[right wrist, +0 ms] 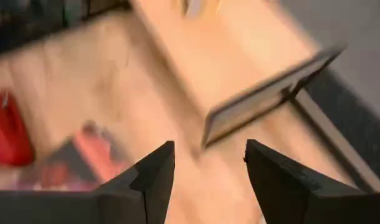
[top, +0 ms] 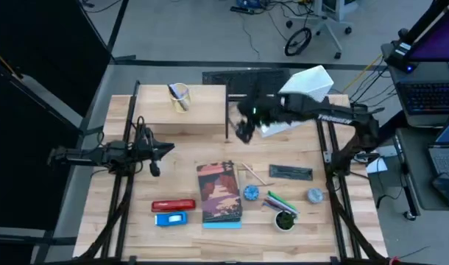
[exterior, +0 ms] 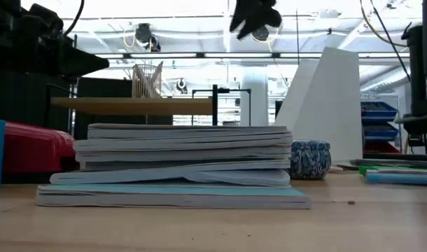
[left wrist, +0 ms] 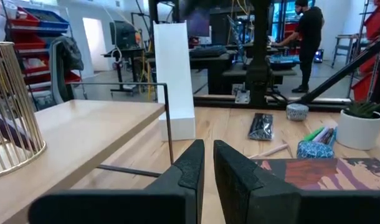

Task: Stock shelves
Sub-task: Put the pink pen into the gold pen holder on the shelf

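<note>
The light-wood plank shelf (top: 182, 110) stands on thin black legs at the table's far side, with a gold wire cup (top: 179, 96) on it. The white file holder (top: 307, 90) stands to its right. My right gripper (top: 244, 131) hangs open in the air just off the shelf's right end (right wrist: 265, 99), high above the table (exterior: 254, 17), with nothing between its fingers. My left gripper (top: 160, 150) is nearly shut and empty at the table's left, in front of the shelf (left wrist: 84, 134). A stack of books (top: 219, 193) lies mid-table.
Near the front lie a red stapler (top: 173, 205), a blue item (top: 171, 218), a blue patterned roll (top: 252, 193), markers (top: 280, 200), a small potted plant (top: 285, 219), a grey round item (top: 315, 195) and a dark pencil case (top: 291, 172). A person (left wrist: 309, 37) stands in the room beyond.
</note>
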### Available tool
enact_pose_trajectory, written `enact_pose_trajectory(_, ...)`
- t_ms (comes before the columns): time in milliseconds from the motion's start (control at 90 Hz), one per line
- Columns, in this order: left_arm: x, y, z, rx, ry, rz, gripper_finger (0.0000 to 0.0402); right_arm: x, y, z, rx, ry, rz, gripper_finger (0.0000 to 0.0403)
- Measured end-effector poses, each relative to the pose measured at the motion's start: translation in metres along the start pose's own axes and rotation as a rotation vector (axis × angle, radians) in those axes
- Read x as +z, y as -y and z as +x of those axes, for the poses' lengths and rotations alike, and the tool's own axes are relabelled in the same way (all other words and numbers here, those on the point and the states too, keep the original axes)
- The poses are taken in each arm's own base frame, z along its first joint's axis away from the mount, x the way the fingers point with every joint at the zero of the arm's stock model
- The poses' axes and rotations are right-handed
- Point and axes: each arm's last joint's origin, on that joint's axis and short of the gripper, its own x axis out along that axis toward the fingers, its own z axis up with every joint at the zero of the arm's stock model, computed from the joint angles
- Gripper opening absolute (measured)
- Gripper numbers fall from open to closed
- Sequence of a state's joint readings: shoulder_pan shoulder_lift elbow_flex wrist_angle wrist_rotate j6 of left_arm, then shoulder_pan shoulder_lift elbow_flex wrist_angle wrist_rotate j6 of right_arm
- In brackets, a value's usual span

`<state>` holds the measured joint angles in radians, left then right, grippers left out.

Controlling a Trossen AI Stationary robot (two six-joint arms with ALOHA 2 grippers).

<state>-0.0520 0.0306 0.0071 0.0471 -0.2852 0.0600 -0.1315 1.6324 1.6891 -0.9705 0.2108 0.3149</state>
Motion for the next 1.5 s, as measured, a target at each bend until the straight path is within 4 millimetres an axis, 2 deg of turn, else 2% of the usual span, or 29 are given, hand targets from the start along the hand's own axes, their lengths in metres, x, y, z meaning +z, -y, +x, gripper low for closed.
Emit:
enact_pose_trajectory(189,0.0,0.0,0.0,0.0,0.0,0.0,0.0022,-0.057,-0.022,0.046,0.004,-0.12,0.017,0.0177)
enact_pose_trajectory(367,0.0,0.0,0.0,0.0,0.0,0.0,0.0022,-0.109,-0.028,0.083,-0.014,-0.199,0.108,0.0177)
enact_pose_trajectory(556,0.0,0.0,0.0,0.0,0.0,0.0,0.0022,-0.141,-0.023,0.107,-0.008,-0.203,0.227,0.0177)
enact_pose_trajectory(656,0.0,0.0,0.0,0.0,0.0,0.0,0.0022,-0.148,-0.024,0.117,0.034,-0.203,0.261,0.0177)
enact_pose_trajectory(989,0.0,0.0,0.0,0.0,0.0,-0.002,0.0022,-0.16,-0.03,0.149,0.016,-0.274,0.247,0.0177)
enact_pose_trajectory(1189,0.0,0.0,0.0,0.0,0.0,-0.002,0.0022,-0.16,-0.031,0.154,0.019,-0.261,0.239,0.0159)
enact_pose_trajectory(1500,0.0,0.0,0.0,0.0,0.0,-0.001,0.0022,-0.167,-0.032,0.164,-0.02,-0.27,0.201,0.0156)
